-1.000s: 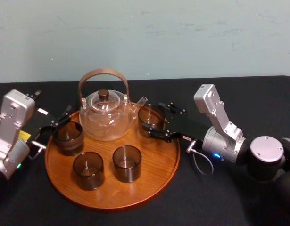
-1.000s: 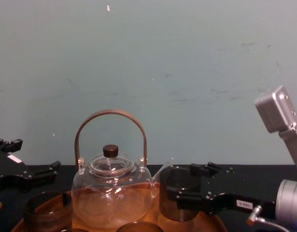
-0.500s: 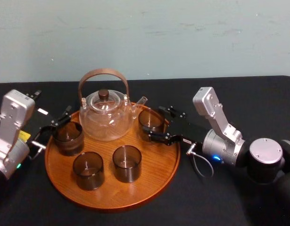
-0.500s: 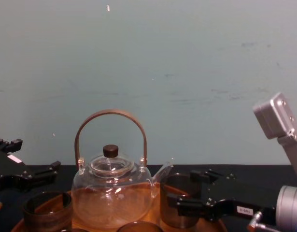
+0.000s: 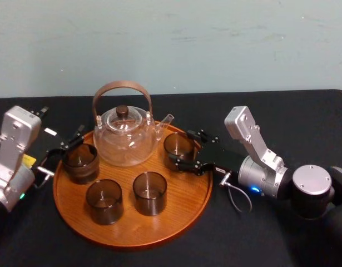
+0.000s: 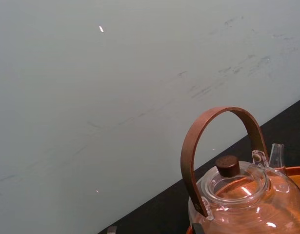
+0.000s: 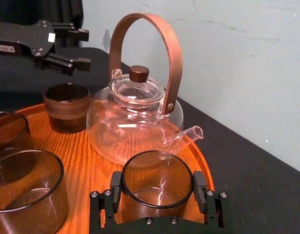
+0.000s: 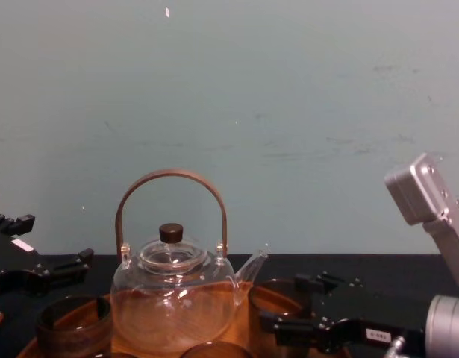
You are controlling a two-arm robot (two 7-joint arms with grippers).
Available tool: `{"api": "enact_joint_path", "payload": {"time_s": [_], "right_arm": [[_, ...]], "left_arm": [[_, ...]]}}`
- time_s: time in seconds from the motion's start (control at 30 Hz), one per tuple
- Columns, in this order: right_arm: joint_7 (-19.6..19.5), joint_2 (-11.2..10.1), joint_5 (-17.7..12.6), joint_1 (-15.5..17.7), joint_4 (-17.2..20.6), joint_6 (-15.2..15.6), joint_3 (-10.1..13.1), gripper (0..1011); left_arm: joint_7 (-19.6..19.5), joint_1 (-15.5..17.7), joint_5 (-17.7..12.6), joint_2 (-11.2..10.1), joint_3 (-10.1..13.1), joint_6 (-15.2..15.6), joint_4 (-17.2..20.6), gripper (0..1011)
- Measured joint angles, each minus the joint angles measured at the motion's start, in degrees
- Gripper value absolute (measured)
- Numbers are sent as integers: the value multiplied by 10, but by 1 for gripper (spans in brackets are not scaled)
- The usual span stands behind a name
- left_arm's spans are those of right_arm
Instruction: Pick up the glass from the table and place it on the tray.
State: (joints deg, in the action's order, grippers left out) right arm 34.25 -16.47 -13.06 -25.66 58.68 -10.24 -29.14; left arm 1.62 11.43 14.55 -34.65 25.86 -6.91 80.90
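Head: glass is seen at tray right rear, just beside teapot spout, clamped by R gripper. R wrist: pads are pressed on both glass sides; glass-tray contact can't be told. L gripper is seen past tray's left, fingers apart, empty. Chest: glass is seen low beside spout.

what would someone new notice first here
The clear glass teapot with an arched brown handle stands out at the back of the large round orange-brown wooden tray. At the tray's right rear edge, beside the spout, the right pincer is shut on a smoky brown glass cup. The left pincer hangs open off the tray's left side.
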Motion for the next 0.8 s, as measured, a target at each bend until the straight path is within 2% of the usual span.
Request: {"api": "enact_joint_path", "payload": {"time_s": [0.5, 0.67, 0.8], "right_arm": [[-2, -1, 2, 0, 1, 2, -1, 900], [-2, -1, 2, 1, 1, 2, 0, 1002], [-2, -1, 2, 1, 1, 1, 0, 1002]], "left_arm": [[0, 0, 0, 0, 0, 0, 0, 1001], [0, 0, 0, 0, 0, 0, 0, 1001], [0, 0, 0, 0, 0, 0, 0, 1001]]}}
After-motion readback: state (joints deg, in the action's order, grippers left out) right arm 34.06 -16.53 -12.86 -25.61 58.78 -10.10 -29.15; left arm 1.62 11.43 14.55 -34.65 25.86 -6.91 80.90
